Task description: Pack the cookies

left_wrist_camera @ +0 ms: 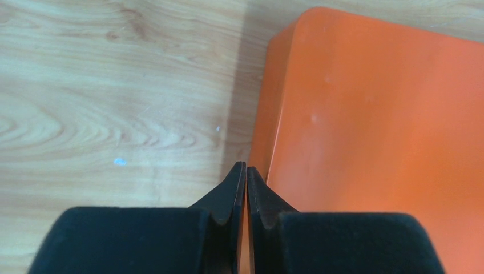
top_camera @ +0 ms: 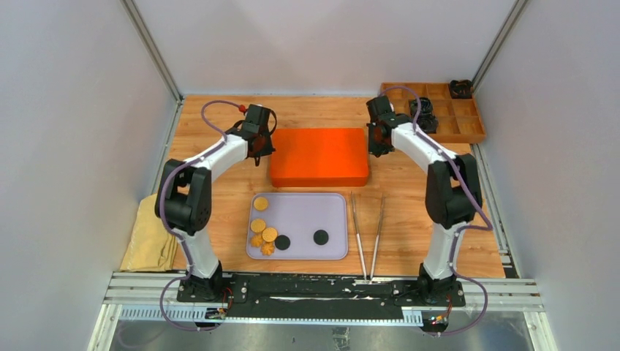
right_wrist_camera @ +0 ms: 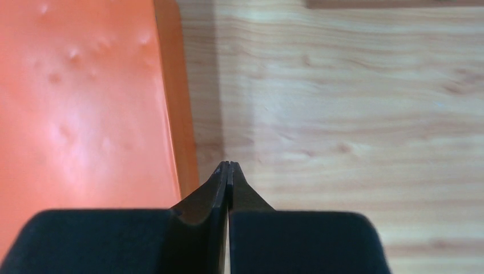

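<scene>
Several golden-orange cookies (top_camera: 261,203) and two black cookies (top_camera: 320,237) lie on a pale lilac tray (top_camera: 333,212) in the near middle of the table. Behind the tray sits a closed orange box (top_camera: 319,156). My left gripper (top_camera: 257,159) is shut and empty at the box's left edge; its wrist view shows the fingertips (left_wrist_camera: 246,169) over the box's left rim (left_wrist_camera: 371,125). My right gripper (top_camera: 377,151) is shut and empty at the box's right edge; its wrist view shows the fingertips (right_wrist_camera: 228,166) just right of the box (right_wrist_camera: 85,97).
Two long metal tweezers (top_camera: 367,234) lie right of the tray. A wooden compartment tray (top_camera: 453,117) with black items stands at the back right. A tan cloth (top_camera: 150,238) lies at the left edge. Grey walls enclose the table.
</scene>
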You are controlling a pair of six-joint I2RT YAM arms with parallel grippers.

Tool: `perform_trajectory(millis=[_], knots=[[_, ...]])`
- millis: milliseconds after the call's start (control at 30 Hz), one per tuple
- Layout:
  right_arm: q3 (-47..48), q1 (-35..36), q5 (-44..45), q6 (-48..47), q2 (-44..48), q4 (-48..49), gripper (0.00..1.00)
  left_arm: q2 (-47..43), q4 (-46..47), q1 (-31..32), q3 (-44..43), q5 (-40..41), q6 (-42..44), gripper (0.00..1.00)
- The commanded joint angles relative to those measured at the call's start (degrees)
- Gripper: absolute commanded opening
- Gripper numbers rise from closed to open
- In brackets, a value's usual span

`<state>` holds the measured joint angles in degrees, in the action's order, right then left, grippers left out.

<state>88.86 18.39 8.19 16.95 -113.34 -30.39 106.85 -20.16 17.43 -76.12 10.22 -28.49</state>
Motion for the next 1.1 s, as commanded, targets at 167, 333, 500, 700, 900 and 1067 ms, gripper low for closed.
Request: perform_trajectory(millis=[167, 333, 500, 700, 900, 1067], knots=[[-14.2, 4.4, 6.9, -1.6, 22.9, -2.6, 0.0, -20.5, 0.4, 1.1, 10.3, 2.8, -0.2, 0.1], [-24.0, 5.4, 2.4, -0.1, 30.9, -2.1, 0.0, -27.7, 1.6, 5.0, 17.1, 1.4, 0.9, 0.1], [-31.5, 6.8, 2.2, -0.7, 38.2, 0.6, 0.0, -38.3, 1.8, 9.2, 22.5, 1.1, 2.8, 0.11], [-29.7, 10.7, 8.6, -4.8, 43.3, -0.7, 0.01, -54.5, -1.4, 14.8, 27.9, 5.1, 5.1, 0.16], [-28.3, 11.3, 7.5, -8.3, 44.7, 1.1, 0.14, -66.4, -2.5, 14.9, 29.0, 10.2, 7.6, 0.44], [-26.4, 11.5, 5.4, -8.5, 41.5, 1.7, 0.14, -62.2, -0.7, 14.9, 26.7, 12.1, 9.2, 0.52]])
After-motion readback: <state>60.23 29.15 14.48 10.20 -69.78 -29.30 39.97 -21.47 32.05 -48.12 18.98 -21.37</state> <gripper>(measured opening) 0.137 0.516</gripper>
